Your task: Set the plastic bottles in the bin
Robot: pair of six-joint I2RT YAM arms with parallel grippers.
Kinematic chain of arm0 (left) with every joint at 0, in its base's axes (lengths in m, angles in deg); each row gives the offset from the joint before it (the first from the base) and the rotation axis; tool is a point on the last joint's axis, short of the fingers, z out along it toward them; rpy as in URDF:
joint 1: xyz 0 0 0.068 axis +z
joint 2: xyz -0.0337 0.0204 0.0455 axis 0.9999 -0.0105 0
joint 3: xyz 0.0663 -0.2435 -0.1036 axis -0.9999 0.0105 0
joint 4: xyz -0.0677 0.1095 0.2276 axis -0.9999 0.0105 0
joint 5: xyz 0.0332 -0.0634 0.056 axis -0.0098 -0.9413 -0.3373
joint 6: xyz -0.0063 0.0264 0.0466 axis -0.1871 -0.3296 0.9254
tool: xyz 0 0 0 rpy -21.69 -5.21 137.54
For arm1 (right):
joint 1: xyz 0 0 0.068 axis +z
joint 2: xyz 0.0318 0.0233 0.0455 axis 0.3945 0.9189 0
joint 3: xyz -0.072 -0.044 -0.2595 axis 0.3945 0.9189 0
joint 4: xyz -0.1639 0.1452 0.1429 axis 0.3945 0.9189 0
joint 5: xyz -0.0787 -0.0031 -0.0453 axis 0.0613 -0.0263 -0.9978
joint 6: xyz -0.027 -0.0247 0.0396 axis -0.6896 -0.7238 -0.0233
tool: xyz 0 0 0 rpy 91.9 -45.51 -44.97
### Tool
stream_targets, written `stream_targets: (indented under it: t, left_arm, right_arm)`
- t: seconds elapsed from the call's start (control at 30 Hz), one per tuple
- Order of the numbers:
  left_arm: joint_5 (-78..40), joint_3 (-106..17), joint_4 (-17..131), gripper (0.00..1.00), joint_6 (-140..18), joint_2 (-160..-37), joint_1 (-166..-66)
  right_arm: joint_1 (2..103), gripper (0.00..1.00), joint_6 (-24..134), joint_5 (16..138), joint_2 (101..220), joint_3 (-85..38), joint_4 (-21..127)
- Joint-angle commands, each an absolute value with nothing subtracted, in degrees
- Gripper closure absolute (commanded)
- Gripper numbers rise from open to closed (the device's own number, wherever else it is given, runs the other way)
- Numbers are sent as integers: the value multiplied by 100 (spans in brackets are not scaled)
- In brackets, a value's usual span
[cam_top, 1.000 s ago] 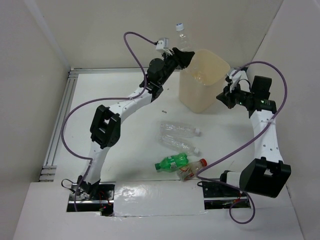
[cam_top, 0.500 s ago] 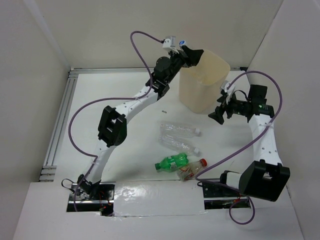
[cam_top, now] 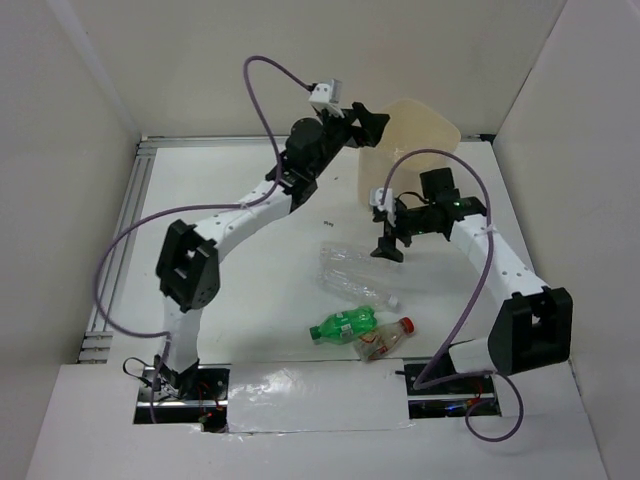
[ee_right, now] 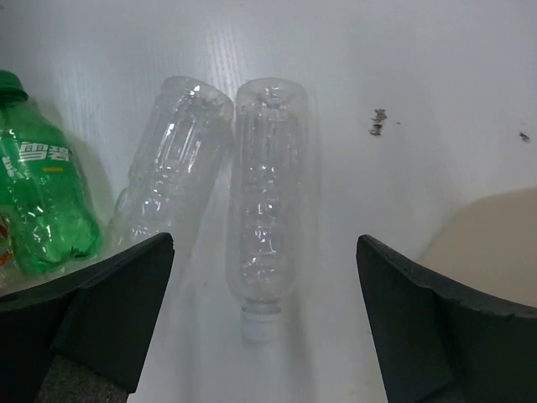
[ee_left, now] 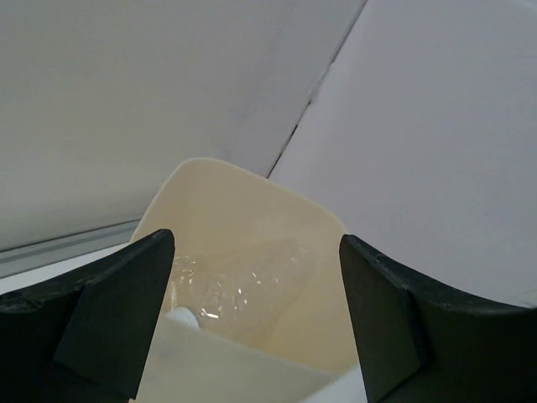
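- Since 1 s ago: right arm swung from the bin's (cam_top: 430, 115) right side round to its near side. Right end effector (cam_top: 390, 247) now hangs over the loose bottles.
- Left end effector (cam_top: 372, 120) had a clear bottle above the bin then. Now empty, fingers spread, at the bin's left rim.
- Left wrist view into the bin: crumpled clear bottles (ee_left: 226, 281) w/ a white cap lie inside.
- On the surface (cam_top: 270, 300), all on the bin's near side: clear bottle (ee_right: 264, 227) closest to the bin, second clear bottle (ee_right: 172, 168) just beside it, green bottle (ee_right: 38, 201) and red-cap bottle (cam_top: 385, 340) farther off.
- Right end effector: fingers wide apart, nothing held, centred over the clear bottle, its body running crosswise btw them.
- Step in hand, prob: grab that bottle. Drop straight down and close on mid-body, not the cap end.
- Thin plastic will likely squash or squirt out, so squeeze gently.
- Far-from-bin finger sits above the second bottle. Narrow the spread first so it slips into the gap, else it'll likely roll the neighbour or clamp both.
- Left arm should clear the bin's mouth before the carry.
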State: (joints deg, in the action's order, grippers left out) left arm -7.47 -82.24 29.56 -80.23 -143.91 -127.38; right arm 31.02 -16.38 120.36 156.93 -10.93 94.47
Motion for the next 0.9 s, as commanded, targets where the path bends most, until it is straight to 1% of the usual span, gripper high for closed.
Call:
stream_targets:
  t: [0.0, 0.03, 0.07, 0.1, 0.13, 0.2, 0.23, 0.27, 0.3, 0.33, 0.37, 0.43, 0.47, 0.57, 0.67, 0.7, 0.8, 0.83, 0.87]
  left_arm:
    - [-137, -7423, 2291, 8, -7081, -12763, -12763]
    - [-14, -6654, 2291, 8, -6983, -12412, -12763]
    - [144, -6255, 2413, 8, -6921, -11721, -12763]
    - [198, -5459, 2544, 6, -6868, -11366, -12702]
    - [198, -5077, 2755, 6, -6798, -11023, -12702]
    - [198, -4338, 3554, 5, -6797, -10347, -12624]
    - [94, -3621, 3852, 3, -6963, -9708, -12571]
    - [32, -3266, 4412, 3, -7103, -9397, -12570]
    - [-73, -2940, 4661, 3, -7200, -9107, -12509]
    - [-257, -2328, 4881, 1, -7323, -8573, -12508]
    - [-311, -2061, 5336, 1, -7438, -8324, -12508]
    - [-591, -1395, 5638, 1, -7692, -7858, -12508]
    - [-593, -1199, 5735, 1, -7798, -7430, -12508]
    - [-786, -576, 5894, 1, -7939, -6899, -12648]
    - [-1101, -292, 5894, 1, -7861, -6644, -12841]
    - [-1102, -231, 5894, 1, -7782, -6643, -12895]
    - [-1243, -230, 5894, 1, -7588, -6880, -13141]
    - [-1243, -230, 5825, 1, -7492, -7002, -13220]
    - [-1243, -230, 5763, 1, -7352, -7064, -13394]
  right_arm:
    - [3640, 4, -1033, 11327, 15818, -968, 8710]
    - [3868, 4, -864, 11169, 15897, -794, 8291]
    - [3983, 4, -697, 10846, 15959, -722, 8086]
    - [4158, 4, -495, 10694, 16090, -669, 7928]
    - [4247, 4, -397, 10536, 16170, -669, 7796]
    - [4336, 4, -317, 10124, 16354, -590, 7478]
    - [4423, 4, -317, 10000, 16546, -590, 7426]
    - [4476, 4, -317, 9903, 16644, -590, 7321]
    - [4476, 4, -370, 9815, 16749, -590, 7320]
    - [4476, 4, -448, 9744, 16959, -590, 7267]
    - [4476, 4, -449, 9657, 17075, -590, 7267]
    - [4547, 4, -449, 9463, 17399, -590, 7188]
    - [4547, 6, -449, 9462, 17505, -659, 7136]
    - [4547, 10, -667, 9392, 17909, -826, 7205]
    - [4599, 17, -1001, 9515, 18217, -1011, 7530]
    - [4652, 26, -1073, 9567, 18218, -1099, 7687]
    - [4704, 44, -1231, 9848, 18228, -1405, 8065]
    - [4705, 52, -1231, 10093, 18157, -1529, 8171]
    - [4705, 55, -1231, 10226, 18000, -1669, 8303]
